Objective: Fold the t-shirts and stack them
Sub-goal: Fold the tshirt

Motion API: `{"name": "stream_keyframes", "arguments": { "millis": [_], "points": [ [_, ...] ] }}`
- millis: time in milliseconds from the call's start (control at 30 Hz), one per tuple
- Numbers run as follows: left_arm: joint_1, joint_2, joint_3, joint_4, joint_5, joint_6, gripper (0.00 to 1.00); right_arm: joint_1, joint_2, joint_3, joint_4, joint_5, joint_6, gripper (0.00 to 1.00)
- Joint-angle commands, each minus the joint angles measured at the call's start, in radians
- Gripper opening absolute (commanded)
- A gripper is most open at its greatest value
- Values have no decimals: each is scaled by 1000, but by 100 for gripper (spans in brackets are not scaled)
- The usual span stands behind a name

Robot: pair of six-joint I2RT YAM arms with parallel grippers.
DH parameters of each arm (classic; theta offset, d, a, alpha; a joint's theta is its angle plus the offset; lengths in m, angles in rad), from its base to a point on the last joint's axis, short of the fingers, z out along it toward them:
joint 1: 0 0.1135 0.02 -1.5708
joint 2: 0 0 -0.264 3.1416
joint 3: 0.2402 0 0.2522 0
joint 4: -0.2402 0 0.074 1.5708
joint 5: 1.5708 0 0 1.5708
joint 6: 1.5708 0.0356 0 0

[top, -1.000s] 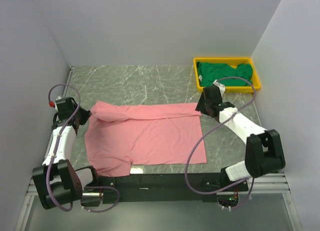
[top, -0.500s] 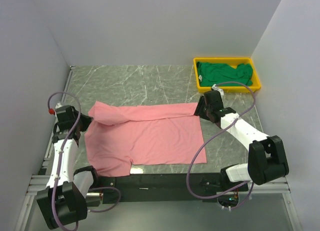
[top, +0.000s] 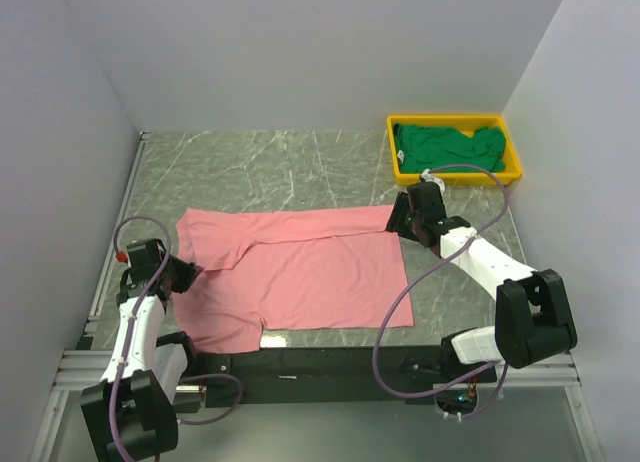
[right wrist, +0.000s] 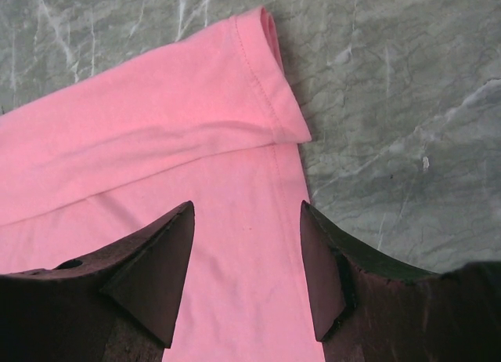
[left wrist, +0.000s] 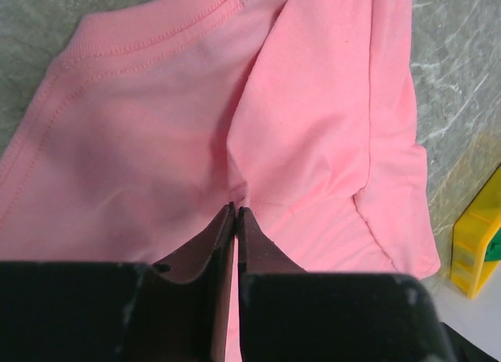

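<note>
Left claw (top: 186, 275) sits nearly pressed together at the pink shirt's (top: 300, 272) left edge; right claw (top: 396, 220) hangs spread over its upper-right corner. Limp, light cloth: I'd pinch hems or corners. Green shirt (top: 445, 144) lies upper right.

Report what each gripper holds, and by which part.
Right gripper stands open over the pink t-shirt, holding nothing. Left gripper, nearly shut, meets a crease by the shirt's left edge; a grip cannot be told.
</note>
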Motion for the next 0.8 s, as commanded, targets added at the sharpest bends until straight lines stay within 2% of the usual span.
{"name": "stream_keyframes", "arguments": {
  "millis": [0, 67, 167, 267, 533, 767],
  "points": [
    [4, -26, 44, -19, 25, -6, 11, 6, 22, 20, 44, 1, -25, 63],
    [2, -46, 50, -50, 30, -2, 11, 3, 33, 31, 48, -3, -28, 64],
    [-7, -60, 29, -47, 60, -38, 1, 1, 53, 40, 64, -11, -25, 64],
    [-5, -60, 23, -38, 68, -62, 1, 0, 76, 59, 65, -29, -23, 64],
    [-5, -60, 142, -105, 77, -67, 1, 0, 79, 82, 61, -39, -25, 64],
    [-13, -77, 100, -115, 137, -108, 1, 0, 67, 68, 64, -33, -26, 64]
  ]
}}
